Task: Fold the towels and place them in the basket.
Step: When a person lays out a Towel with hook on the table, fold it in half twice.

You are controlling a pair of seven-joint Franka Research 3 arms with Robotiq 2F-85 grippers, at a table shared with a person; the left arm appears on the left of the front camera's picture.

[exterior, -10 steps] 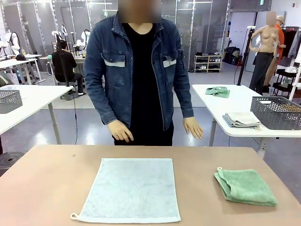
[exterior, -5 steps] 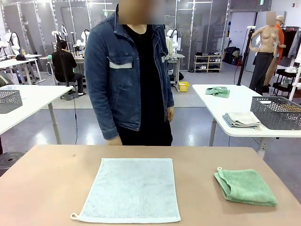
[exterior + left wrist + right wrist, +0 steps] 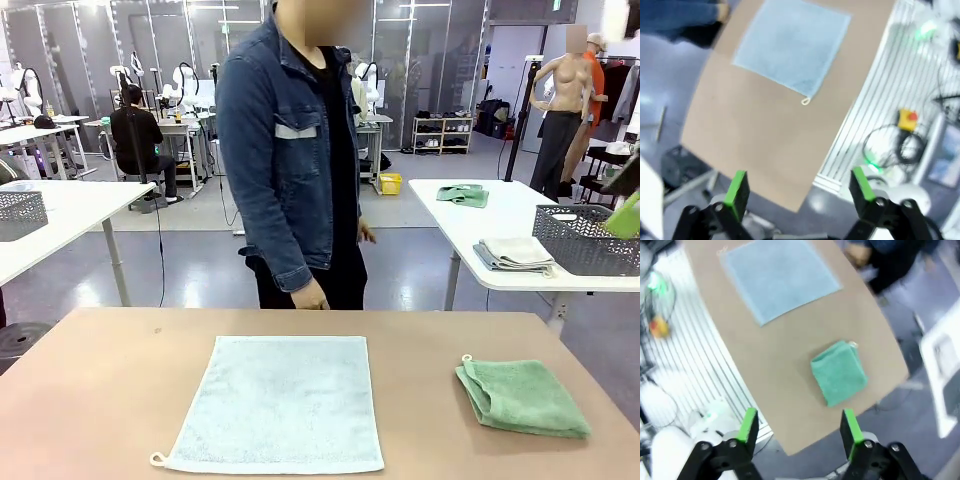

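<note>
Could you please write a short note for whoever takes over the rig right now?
Left gripper: jaws open, empty, high above the table.
Right gripper: jaws open, empty, also high.
Blue towel: spread flat mid-table.
Green towel: folded, on the robot's right side.
Done: green towel folded.
Left: fold the blue towel, then stow both.
Person: at the far edge, hands off the table.

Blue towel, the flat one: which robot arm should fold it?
Probably left. The pale blue towel lies flat with its loop corner on the left side. The open left gripper hangs nearer that corner; the right gripper hangs nearer the folded green towel.
</note>
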